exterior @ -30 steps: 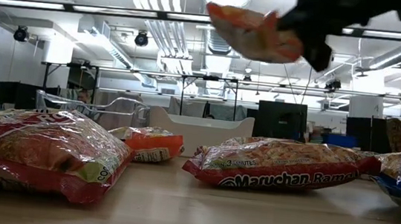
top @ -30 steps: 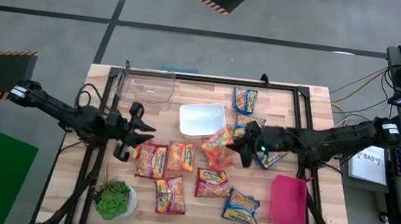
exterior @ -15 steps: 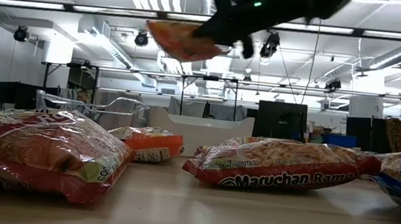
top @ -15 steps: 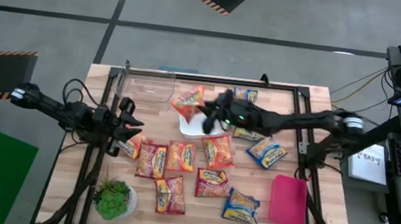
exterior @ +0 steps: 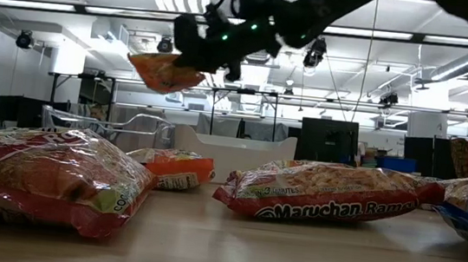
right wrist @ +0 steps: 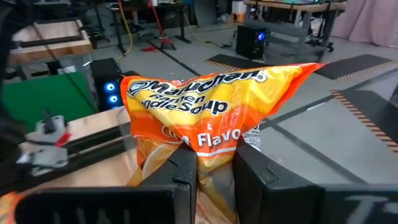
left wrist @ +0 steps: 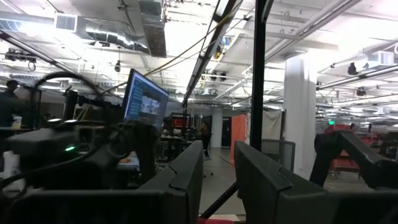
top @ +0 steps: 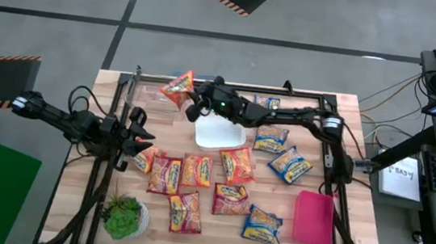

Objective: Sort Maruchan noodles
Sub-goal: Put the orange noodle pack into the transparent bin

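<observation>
The orange crinkly plastic Maruchan ramen packet [top: 178, 87] is in the air, pinched at one edge by the right tool [top: 193, 105], fingers clenched on the wrapper in the right wrist view [right wrist: 217, 130]. It hangs over the clear rectangular plastic bin [top: 160, 93] at the far left of the wooden table [top: 340, 123], still above the rim, not dropped. The low view shows it well off the table [exterior: 166, 72].

Progress, judged from the high view: early.
- Clear bin: I can't make out any packet in it.
- White rectangular bin [top: 218, 132], far centre: looks empty.
- Pink rectangular bin [top: 314, 219], near right: looks empty.
- So this looks like the 1st packet on its way into a bin.

Left on the table, loose: about 10 packets.
- Red-pink and orange ones clustered centre [top: 197, 170], from left of middle to the near edge.
- Blue ones on the right half: 1 near the far edge [top: 267, 104], partly under the right arm, 2 right of the white bin [top: 271, 139], 1 near the pink bin [top: 262, 226].

Left tool [top: 136, 142] sits high at the table's left edge beside the leftmost packet [top: 144, 159], holding nothing; its fingers stand a little apart in the left wrist view.

Small green potted plant [top: 123, 218] at the near left corner, not part of the sort.
</observation>
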`<state>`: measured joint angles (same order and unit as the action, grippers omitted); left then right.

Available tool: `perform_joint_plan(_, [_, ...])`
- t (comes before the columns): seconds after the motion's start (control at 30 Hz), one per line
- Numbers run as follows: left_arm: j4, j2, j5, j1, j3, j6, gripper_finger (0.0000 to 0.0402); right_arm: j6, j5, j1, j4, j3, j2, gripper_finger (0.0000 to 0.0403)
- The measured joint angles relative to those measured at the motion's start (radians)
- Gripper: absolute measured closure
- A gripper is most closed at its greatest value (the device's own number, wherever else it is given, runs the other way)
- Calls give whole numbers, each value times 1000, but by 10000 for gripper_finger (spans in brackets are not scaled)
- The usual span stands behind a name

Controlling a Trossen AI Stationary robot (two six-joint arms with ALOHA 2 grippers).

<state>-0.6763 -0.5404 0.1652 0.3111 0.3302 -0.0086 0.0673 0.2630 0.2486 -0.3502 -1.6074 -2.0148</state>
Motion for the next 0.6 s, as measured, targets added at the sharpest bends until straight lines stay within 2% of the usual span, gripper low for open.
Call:
perform_joint_plan(0.27, [0,0,0,0,0,0,327,-8,0,20,4,-175,-159,349])
perform_joint_plan(0.6, [0,0,0,0,0,3,327,-15,2,27,9,-223,-210,338])
